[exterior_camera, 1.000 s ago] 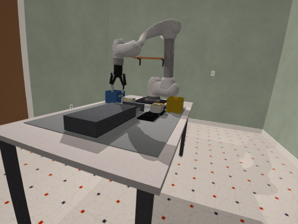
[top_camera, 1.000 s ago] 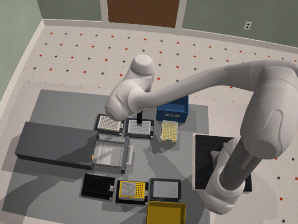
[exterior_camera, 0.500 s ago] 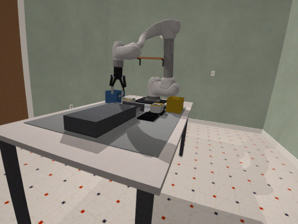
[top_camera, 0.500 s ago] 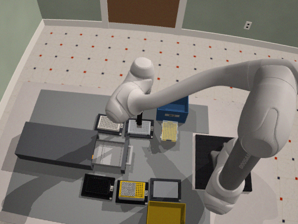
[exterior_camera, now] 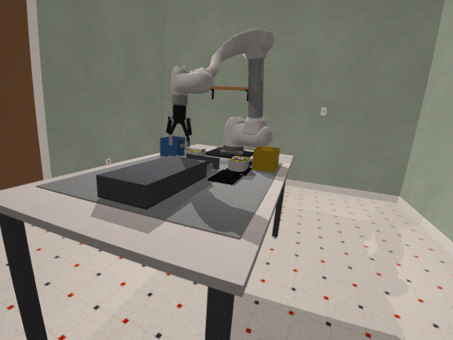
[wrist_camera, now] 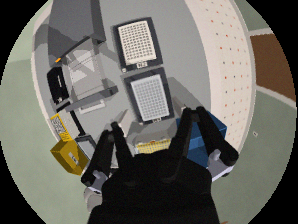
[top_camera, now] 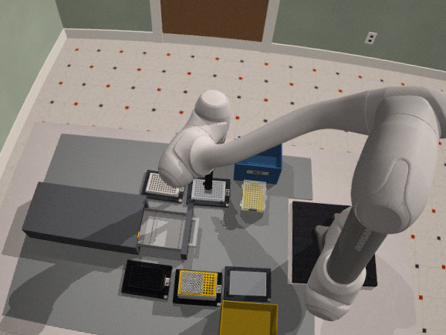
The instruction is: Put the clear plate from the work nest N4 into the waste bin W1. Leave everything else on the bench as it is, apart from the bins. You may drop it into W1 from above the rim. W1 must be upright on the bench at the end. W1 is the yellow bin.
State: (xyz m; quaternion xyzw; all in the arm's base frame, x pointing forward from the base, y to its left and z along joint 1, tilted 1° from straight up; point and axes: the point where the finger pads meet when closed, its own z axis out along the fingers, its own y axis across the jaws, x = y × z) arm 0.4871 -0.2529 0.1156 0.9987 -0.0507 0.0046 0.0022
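The clear plate lies in a black nest in the back row of the bench, between a white plate and a yellow plate. It also shows in the wrist view. My gripper hangs straight above the clear plate, fingers pointing down, open and empty. In the side view the gripper is a little above the bench, apart from the plate. The yellow bin W1 stands upright at the front edge; it also shows in the side view and in the wrist view.
A blue bin stands just behind the yellow plate. A long dark grey box and an open tray lie to the left. A black plate, a yellow-framed box and a grey-topped nest form the front row.
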